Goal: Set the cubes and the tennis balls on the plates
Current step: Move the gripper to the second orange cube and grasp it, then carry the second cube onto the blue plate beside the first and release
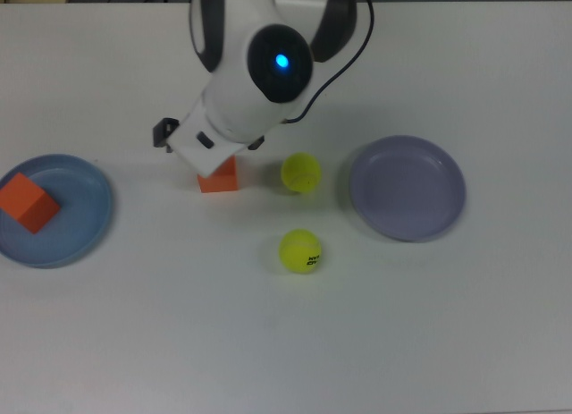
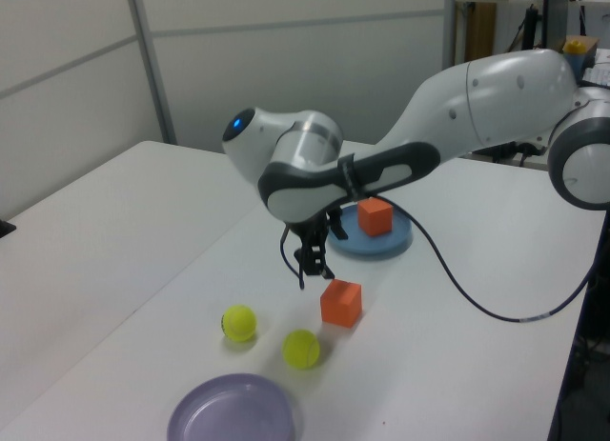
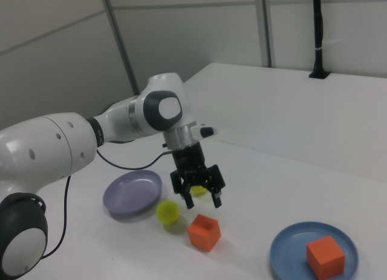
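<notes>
Seen from the top view, the white Franka arm's wrist hangs over the white table [image 1: 465, 342], hiding its two-finger gripper and covering most of a matte orange cube [image 1: 218, 179] directly beneath it; a fuzzy yellow-green tennis ball [image 1: 301, 173] lies just to the top view's right of that wrist, a second tennis ball with black lettering [image 1: 300, 251] sits a little farther off toward the bottom of the top view, the pale lavender round plate [image 1: 407, 188] stands empty beyond them, and the light blue round plate [image 1: 85, 219] at the far left carries the other orange cube [image 1: 28, 202]. In the left view, the black two-finger gripper [image 2: 314, 268] hovers just above and beside the loose cube [image 2: 341, 302], not touching it, with both balls nearer the camera and the laden blue plate [image 2: 396, 241] behind. The right view shows the gripper [image 3: 201, 198] with fingers [image 3: 188, 201] spread wide and empty, poised above the loose cube [image 3: 204, 231], one ball [image 3: 167, 212] beside it and the lavender plate [image 3: 132, 193] past that.
</notes>
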